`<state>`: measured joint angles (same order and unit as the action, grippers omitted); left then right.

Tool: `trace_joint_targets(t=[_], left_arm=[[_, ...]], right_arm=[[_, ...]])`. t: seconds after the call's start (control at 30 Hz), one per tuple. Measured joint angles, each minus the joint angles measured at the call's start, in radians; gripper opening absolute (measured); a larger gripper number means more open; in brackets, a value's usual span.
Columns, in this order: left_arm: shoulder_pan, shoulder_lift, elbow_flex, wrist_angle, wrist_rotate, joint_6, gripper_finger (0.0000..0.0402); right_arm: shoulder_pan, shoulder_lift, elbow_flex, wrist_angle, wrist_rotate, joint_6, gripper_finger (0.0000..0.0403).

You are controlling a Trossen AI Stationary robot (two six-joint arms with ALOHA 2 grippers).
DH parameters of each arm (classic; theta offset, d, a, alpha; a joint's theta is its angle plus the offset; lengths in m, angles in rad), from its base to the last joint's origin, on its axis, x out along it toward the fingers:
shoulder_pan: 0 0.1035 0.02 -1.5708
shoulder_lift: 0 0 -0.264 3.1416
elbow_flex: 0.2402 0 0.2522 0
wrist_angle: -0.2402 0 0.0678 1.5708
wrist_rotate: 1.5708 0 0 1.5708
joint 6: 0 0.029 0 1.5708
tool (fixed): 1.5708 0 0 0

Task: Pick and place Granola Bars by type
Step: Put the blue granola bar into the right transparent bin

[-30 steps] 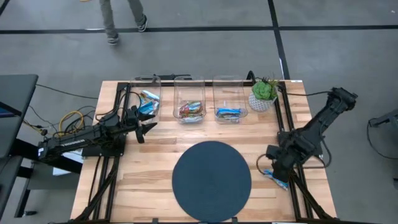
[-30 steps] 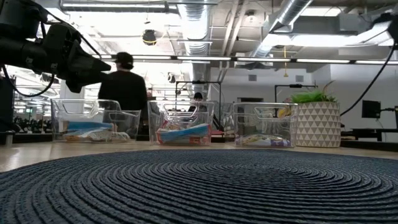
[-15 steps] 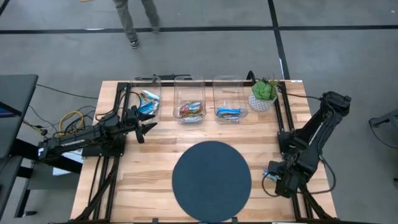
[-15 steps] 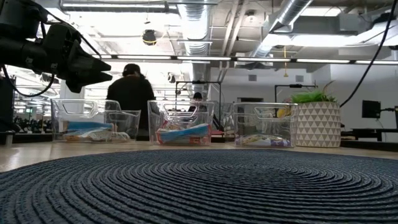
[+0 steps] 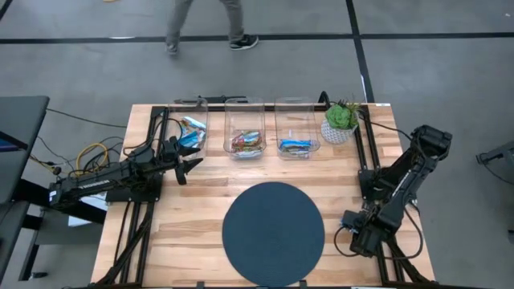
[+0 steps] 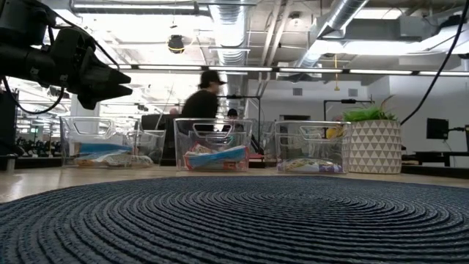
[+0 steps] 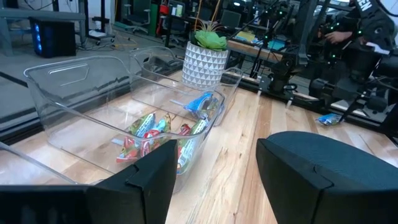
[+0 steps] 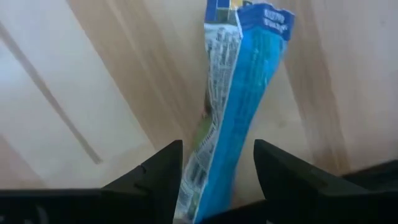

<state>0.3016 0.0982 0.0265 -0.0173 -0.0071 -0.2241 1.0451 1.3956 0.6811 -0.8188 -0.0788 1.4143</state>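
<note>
Blue bar (image 8: 239, 106) between right pincer (image 8: 216, 171) fingers

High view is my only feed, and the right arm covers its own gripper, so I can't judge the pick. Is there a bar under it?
Observer: Yes. Its wrist view shows a blue bar lying on the table between the fingers of the right gripper.
Operator: Gripped yet?
Observer: Not visibly. The fingers stand apart, one on each side of the bar.
Operator: How high is the left gripper?
Observer: The low view shows the left gripper hanging above the rims of the bins, open and empty.
</note>
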Motion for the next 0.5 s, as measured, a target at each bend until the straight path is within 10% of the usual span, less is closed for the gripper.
trace_joint_targets(t=[0.5], left_arm=[[0.000,0.000,0.000,0.000,0.000,-0.003,0.0211]], right_arm=[[-0.007,0.000,-0.075,0.065,-0.002,0.037,0.0132]])
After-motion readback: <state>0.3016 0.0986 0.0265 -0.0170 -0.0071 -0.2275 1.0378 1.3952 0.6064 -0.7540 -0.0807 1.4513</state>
